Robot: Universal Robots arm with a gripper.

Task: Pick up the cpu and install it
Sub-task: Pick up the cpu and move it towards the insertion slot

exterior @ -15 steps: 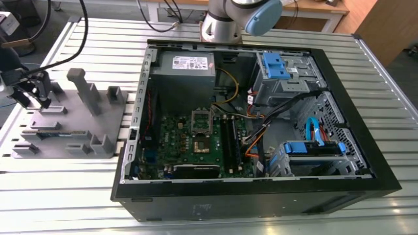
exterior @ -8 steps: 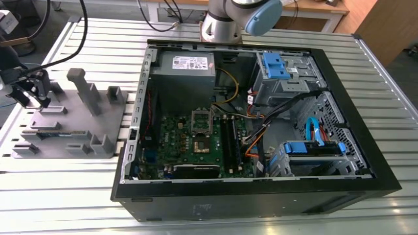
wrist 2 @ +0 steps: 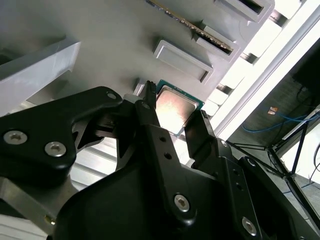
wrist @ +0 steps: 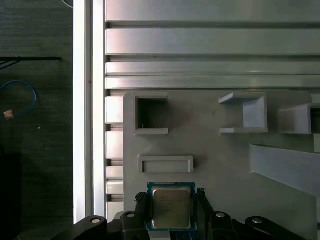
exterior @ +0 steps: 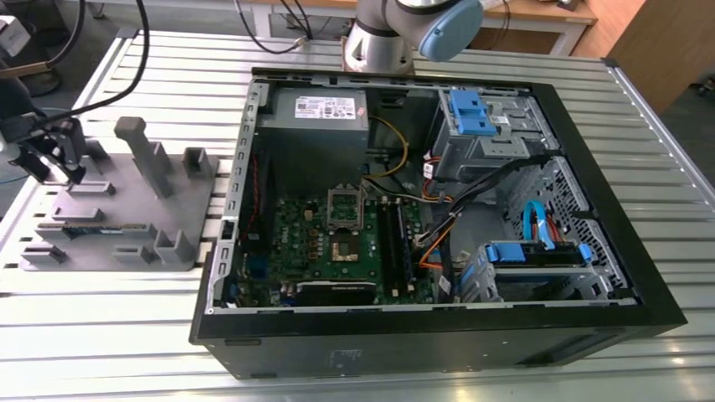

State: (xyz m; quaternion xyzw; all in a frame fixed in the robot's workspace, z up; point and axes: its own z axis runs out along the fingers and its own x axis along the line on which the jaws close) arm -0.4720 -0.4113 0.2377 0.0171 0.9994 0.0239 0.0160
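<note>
Progress stood at the first step: the small square silver-topped cpu (wrist: 171, 208) was above the grey plastic tray (wrist: 220, 165) at the exterior view's left, the black gripper (wrist: 172, 199) straddling it, jaws closed on its edges, well apart from the green motherboard (exterior: 313, 243).

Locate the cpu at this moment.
In both wrist views the cpu is above the grey tray, held in the gripper; the grey tray is at the exterior view's left.

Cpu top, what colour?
The cpu is silver-grey with a green rim; first wrist view shows it best.
</note>
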